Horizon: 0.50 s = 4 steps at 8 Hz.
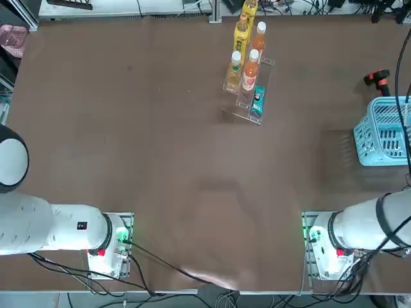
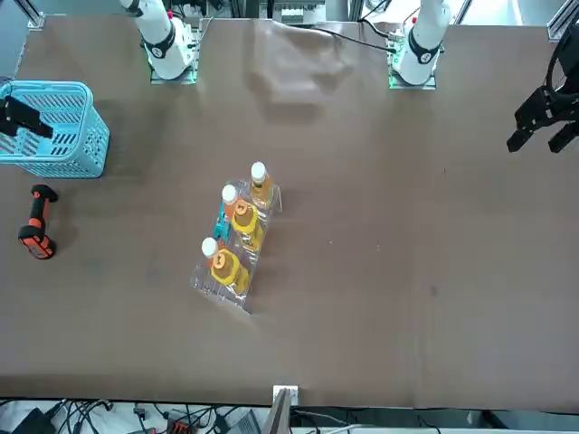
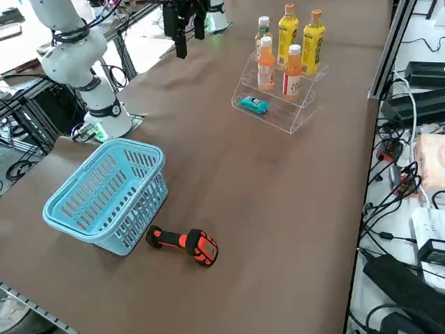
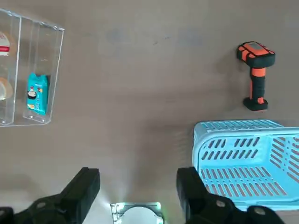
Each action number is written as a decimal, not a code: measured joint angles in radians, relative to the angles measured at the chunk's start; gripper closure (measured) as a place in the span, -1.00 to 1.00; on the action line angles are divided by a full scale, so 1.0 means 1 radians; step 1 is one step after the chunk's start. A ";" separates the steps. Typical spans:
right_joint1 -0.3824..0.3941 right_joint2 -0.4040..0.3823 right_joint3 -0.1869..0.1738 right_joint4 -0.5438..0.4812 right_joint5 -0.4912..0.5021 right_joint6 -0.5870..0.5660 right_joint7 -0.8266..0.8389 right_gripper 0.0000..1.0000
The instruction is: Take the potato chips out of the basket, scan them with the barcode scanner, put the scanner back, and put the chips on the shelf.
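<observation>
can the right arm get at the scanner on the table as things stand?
Probably yes. The right gripper hangs open and empty above the table; the barcode scanner lies in the open beside the basket, apart from it, nothing on top.

No words or numbers can be read on the potato chips (image 4: 37, 94), the bottles (image 3: 300, 38) or the barcode scanner (image 4: 255, 68).

— What sort of place are you working in?

— You are looking at a robotics lab: two arm bases (image 1: 334, 247) are sitting bolted to a brown bench (image 1: 160, 160), cables (image 3: 400, 209) are trailing along its edge, and aluminium framing (image 3: 393, 35) is standing around it.

— Anything shop-like?

— You are seeing a mock retail setup: a basket (image 3: 104, 195), a barcode scanner (image 3: 184, 243), a shelf (image 3: 278, 97).
</observation>
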 joint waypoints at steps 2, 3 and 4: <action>0.002 0.004 0.003 0.000 -0.002 0.006 -0.003 -1.00; 0.002 0.007 0.004 0.000 -0.004 0.008 -0.004 -1.00; 0.003 0.009 0.004 0.000 -0.006 0.008 -0.005 -1.00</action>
